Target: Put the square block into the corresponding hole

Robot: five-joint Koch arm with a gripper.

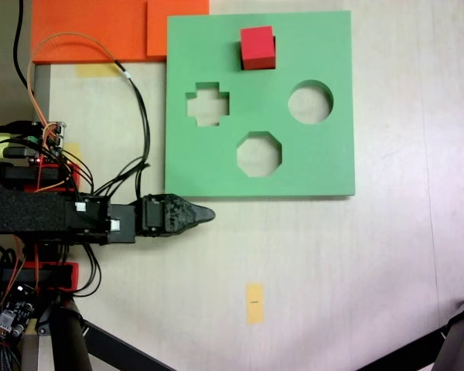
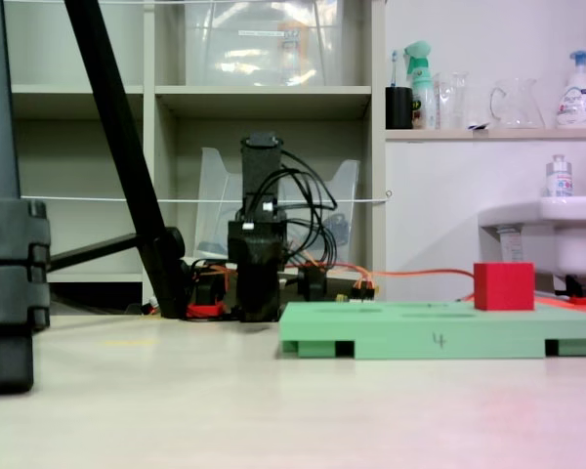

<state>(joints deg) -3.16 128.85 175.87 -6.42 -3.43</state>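
Note:
The red square block (image 1: 257, 48) stands at the square cut-out (image 1: 275, 45) near the far edge of the green board (image 1: 325, 154); a dark sliver of that hole shows beside it. From the low fixed view the block (image 2: 504, 286) rises well above the board (image 2: 439, 340). How deep it sits I cannot tell. My black gripper (image 1: 209, 215) hangs off the board's near left corner, pointing right, its jaws meeting in one tip with nothing between them. In the low fixed view it appears as a dark column (image 2: 259, 288).
The board also has a cross cut-out (image 1: 207, 103), a round one (image 1: 310, 102) and an octagonal one (image 1: 259, 153). Orange foam slabs (image 1: 93, 27) lie at the top left. Cables (image 1: 131, 124) loop by the arm base. Tripod legs (image 2: 127, 156) stand nearby.

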